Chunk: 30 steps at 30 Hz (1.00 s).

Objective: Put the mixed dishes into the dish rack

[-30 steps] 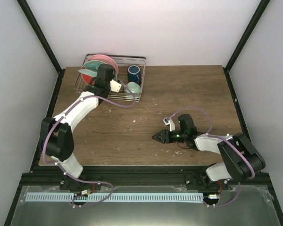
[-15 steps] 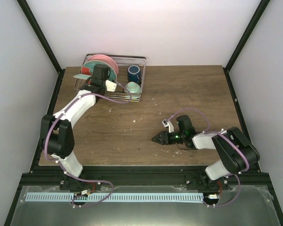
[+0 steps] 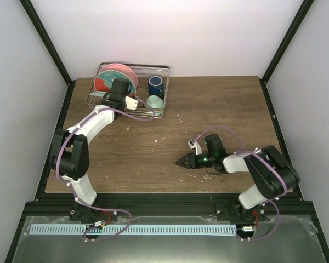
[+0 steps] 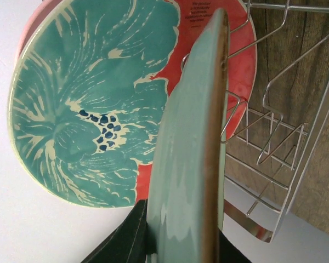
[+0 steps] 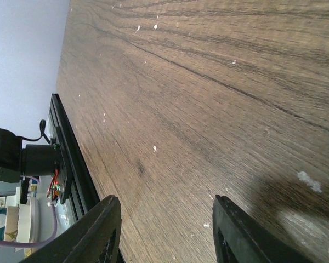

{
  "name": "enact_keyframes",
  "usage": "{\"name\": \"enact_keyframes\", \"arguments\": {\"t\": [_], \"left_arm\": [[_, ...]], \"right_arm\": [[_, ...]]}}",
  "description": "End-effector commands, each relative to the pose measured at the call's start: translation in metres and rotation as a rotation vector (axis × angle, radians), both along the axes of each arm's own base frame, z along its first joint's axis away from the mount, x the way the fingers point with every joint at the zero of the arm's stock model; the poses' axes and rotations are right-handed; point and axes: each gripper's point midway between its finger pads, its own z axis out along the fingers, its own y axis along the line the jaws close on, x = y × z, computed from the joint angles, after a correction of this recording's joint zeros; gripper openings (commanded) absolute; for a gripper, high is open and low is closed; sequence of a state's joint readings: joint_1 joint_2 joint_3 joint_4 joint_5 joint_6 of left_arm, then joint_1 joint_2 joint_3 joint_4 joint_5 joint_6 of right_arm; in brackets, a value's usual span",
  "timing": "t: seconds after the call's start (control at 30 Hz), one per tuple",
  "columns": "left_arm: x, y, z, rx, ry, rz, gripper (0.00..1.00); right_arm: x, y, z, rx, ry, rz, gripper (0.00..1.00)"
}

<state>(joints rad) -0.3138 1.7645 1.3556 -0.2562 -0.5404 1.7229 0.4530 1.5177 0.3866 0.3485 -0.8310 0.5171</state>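
Note:
The silver wire dish rack (image 3: 160, 68) stands at the table's back left. A pink plate (image 3: 122, 69) and a red-and-teal floral plate (image 3: 103, 82) stand upright in it. A dark blue cup (image 3: 156, 86) and a pale mint bowl (image 3: 155, 102) sit at its right end. My left gripper (image 3: 113, 98) is shut on a smaller pale green plate (image 4: 189, 164). That plate is tilted, nearer flat than upright, at the rack, just in front of the floral plate (image 4: 82, 115). My right gripper (image 3: 182, 161) lies low over bare wood, open with nothing between its fingers (image 5: 101, 230).
White crumbs dot the brown wooden table (image 3: 219, 104). Black frame posts run along both sides, and a black rail (image 5: 71, 164) lines the near edge. White walls close in the back and sides.
My left gripper has turned the green plate slightly and lowered it toward the rack's tines. The right arm has barely shifted.

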Motion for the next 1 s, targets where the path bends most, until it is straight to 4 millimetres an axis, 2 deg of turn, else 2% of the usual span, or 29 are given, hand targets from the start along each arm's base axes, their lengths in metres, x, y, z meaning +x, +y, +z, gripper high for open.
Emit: {"name": "enact_keyframes", "arguments": {"t": [0.0, 0.2, 0.3, 0.37, 0.63, 0.67, 0.73, 0.87, 0.97], "left_arm": [[0.012, 0.004, 0.018, -0.001, -0.086, 0.043, 0.0], [0.018, 0.006, 0.005, 0.009, -0.083, 0.068, 0.01], [0.02, 0.006, 0.002, 0.003, -0.082, 0.077, 0.28], [0.021, 0.006, 0.002, -0.003, -0.085, 0.082, 0.42], [0.027, 0.005, 0.008, 0.003, -0.109, 0.085, 0.7], [0.028, 0.005, 0.009, 0.006, -0.113, 0.087, 0.76], [0.029, 0.005, 0.014, 0.004, -0.126, 0.092, 0.97], [0.028, 0.001, 0.026, -0.027, -0.16, 0.093, 1.0], [0.027, -0.008, 0.045, -0.103, -0.207, 0.099, 1.0]], "right_arm": [[0.013, 0.005, 0.011, 0.032, -0.035, 0.002, 0.47], [0.014, 0.007, 0.009, 0.032, -0.027, 0.007, 0.47], [0.016, 0.007, 0.008, 0.033, -0.024, 0.009, 0.47], [0.016, 0.008, 0.008, 0.034, -0.021, 0.013, 0.47], [0.018, 0.011, 0.004, 0.041, -0.003, 0.023, 0.47], [0.019, 0.012, 0.004, 0.042, -0.004, 0.025, 0.47], [0.019, 0.012, 0.004, 0.043, -0.001, 0.026, 0.47], [0.019, 0.012, 0.002, 0.042, 0.003, 0.028, 0.47], [0.02, 0.013, 0.002, 0.04, 0.002, 0.03, 0.47]]}}
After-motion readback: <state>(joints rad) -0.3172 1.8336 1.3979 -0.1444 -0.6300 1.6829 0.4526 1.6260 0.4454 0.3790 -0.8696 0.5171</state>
